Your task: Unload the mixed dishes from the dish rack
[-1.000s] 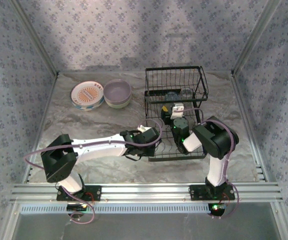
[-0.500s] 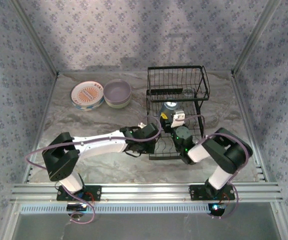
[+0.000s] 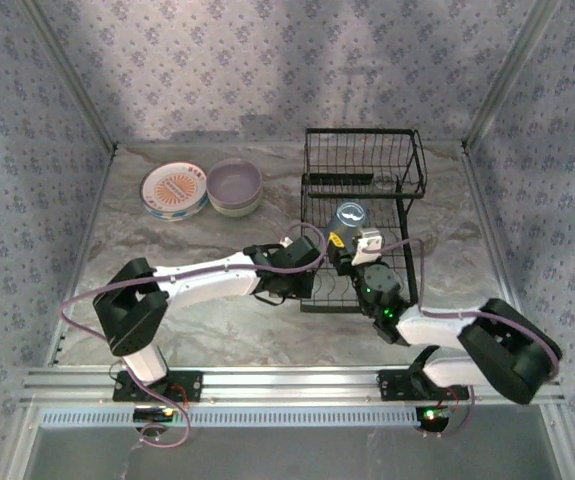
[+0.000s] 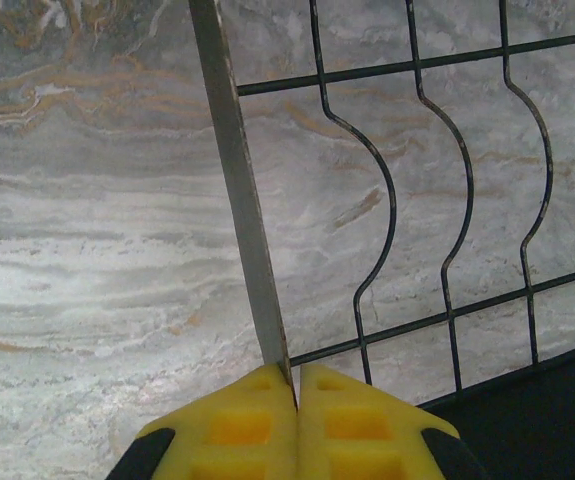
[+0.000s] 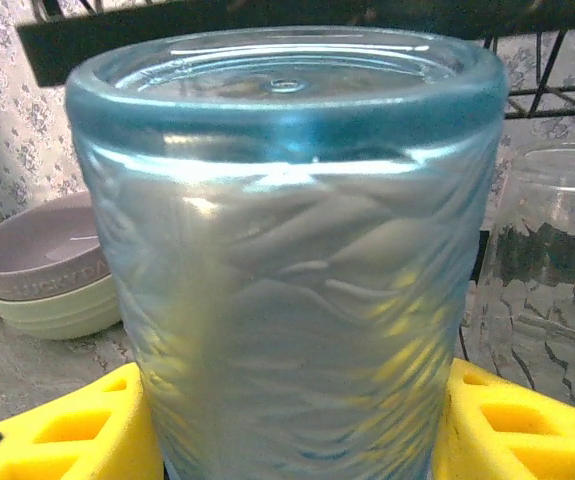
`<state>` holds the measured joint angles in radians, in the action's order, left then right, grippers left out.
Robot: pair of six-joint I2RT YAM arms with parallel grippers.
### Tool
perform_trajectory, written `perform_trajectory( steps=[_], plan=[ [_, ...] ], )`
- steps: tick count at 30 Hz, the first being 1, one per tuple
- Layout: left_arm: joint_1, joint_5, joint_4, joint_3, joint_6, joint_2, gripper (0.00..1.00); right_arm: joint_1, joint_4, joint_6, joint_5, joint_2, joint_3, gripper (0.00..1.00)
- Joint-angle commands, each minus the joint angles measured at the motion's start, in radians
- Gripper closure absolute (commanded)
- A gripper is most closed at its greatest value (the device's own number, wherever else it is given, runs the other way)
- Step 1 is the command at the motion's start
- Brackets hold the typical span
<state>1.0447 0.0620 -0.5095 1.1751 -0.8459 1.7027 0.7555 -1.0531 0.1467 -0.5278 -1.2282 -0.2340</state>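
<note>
Translucent blue cup is sitting clamped in right tool, yellow pads pressing on both its sides. Cup is over low section of dish rack, in front of raised basket part. Left tool is pinching flat bar at rack's left edge, pads together on it. Plates and lavender bowl are lying on counter, well apart to left of rack. Clear glass is standing behind cup, at right.

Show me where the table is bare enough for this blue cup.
Bare marble lies between the bowls and the left arm, and a strip between the rack and the right wall. Crowded: the rack's near end, where the left gripper clamps the frame and the right gripper holds the blue cup.
</note>
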Motion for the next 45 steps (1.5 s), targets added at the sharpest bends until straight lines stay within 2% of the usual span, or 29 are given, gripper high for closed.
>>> perform_trajectory(
  steps=[1,4,9,14,17,23,34,45],
  plan=[
    [-0.016,-0.045,0.047,0.010,0.082,0.059,1.00,0.008,0.159,0.050,-0.037,0.117,0.002,0.63],
    [-0.019,-0.047,0.046,0.018,0.089,0.067,1.00,0.007,0.297,0.075,-0.021,0.200,-0.008,0.63],
    [-0.020,-0.047,0.045,0.017,0.091,0.063,1.00,0.010,0.386,0.068,-0.013,0.288,-0.005,0.63],
    [-0.021,-0.039,0.044,0.018,0.097,0.044,0.94,0.019,0.465,0.075,-0.003,0.360,-0.002,0.63],
    [-0.022,-0.039,0.042,0.016,0.102,0.036,0.87,0.025,0.521,0.078,0.005,0.406,-0.007,0.64],
    [-0.022,-0.046,0.055,0.002,0.111,0.014,0.70,0.029,0.751,0.115,0.011,0.516,-0.061,0.64],
    [-0.027,-0.024,0.080,-0.039,0.153,-0.085,0.24,0.031,0.972,0.167,0.016,0.594,-0.131,0.64],
    [-0.044,0.036,0.142,-0.170,0.230,-0.294,0.01,0.036,1.165,0.245,0.060,0.618,-0.242,0.63]
  ],
)
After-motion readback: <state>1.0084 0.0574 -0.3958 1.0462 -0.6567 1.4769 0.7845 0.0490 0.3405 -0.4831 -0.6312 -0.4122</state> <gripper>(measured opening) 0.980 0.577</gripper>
